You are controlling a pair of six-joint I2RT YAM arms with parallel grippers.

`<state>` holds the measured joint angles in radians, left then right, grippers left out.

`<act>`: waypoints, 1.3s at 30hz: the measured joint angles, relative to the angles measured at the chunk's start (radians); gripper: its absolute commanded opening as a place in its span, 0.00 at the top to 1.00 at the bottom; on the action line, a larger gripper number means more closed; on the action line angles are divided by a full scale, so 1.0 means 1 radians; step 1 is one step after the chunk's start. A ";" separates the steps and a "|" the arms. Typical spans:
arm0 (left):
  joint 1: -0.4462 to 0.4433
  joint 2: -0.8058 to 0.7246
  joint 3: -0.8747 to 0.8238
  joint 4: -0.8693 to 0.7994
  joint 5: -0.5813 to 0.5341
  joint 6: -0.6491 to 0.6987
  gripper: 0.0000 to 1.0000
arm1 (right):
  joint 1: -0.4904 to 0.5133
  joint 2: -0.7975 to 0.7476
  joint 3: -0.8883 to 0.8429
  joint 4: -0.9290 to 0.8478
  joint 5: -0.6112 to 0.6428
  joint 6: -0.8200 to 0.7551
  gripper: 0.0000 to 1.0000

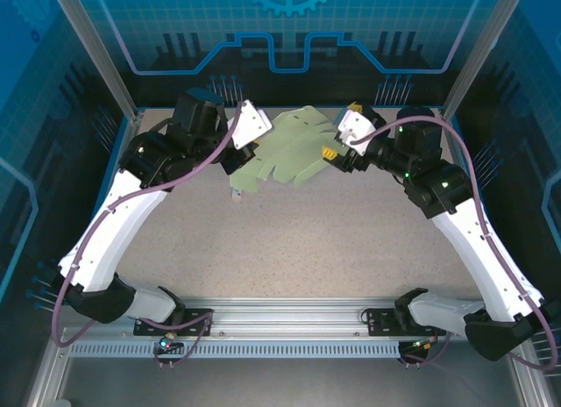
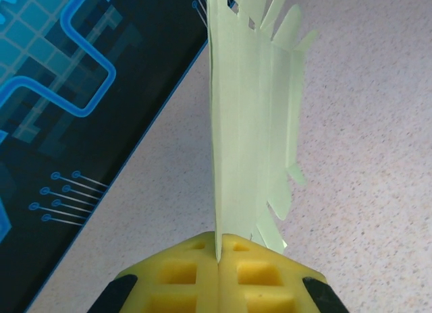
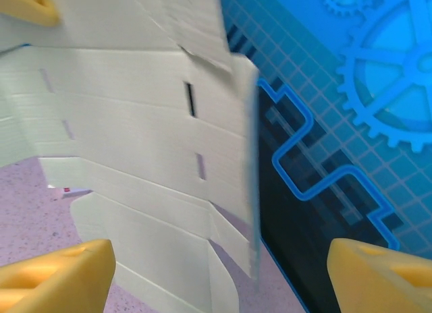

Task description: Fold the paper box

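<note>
Mint-green and unfolded, the paper box (image 1: 294, 148) is at this point a wide, thin matte card sheet with creased panels, slots and tabbed flaps, lifted off the speckled pale bench (image 1: 307, 249) at its far middle, between the two arms. The left gripper (image 2: 219, 259) is clamped tight on the sheet's left edge, its yellow pads pressed together with the card pinched between them, so the sheet stands on edge in the left wrist view. The right gripper (image 1: 333, 153) sits at the sheet's right side with its yellow fingers spread wide; in the right wrist view the card's edge hangs between them, and they hold nothing. Judging by this, the task is at an early stage: the sheet is picked up and presented, the creases show as lines, but no panel looks turned up into a wall, no tab looks tucked into a slot, and no box shape exists yet. Nearly all the folding remains.
</note>
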<state>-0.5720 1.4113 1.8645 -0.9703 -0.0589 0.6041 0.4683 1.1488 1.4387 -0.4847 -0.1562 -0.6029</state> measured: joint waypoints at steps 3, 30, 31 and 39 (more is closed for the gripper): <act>-0.016 0.015 0.022 -0.027 -0.032 0.039 1.00 | 0.054 0.000 0.034 -0.032 0.008 -0.042 0.16; -0.112 0.049 0.040 -0.071 -0.103 0.237 1.00 | 0.094 0.318 0.410 -0.337 -0.128 -0.142 0.78; -0.112 0.049 0.040 -0.068 -0.103 0.238 0.99 | 0.086 0.321 0.416 -0.348 -0.143 -0.146 0.83; -0.113 0.043 -0.010 0.009 -0.106 0.238 0.73 | 0.026 0.325 0.415 -0.394 -0.243 -0.154 0.99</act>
<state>-0.6846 1.4544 1.8542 -0.9615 -0.1646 0.8425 0.4942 1.4738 1.8538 -0.8791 -0.3988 -0.7574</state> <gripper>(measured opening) 0.157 0.067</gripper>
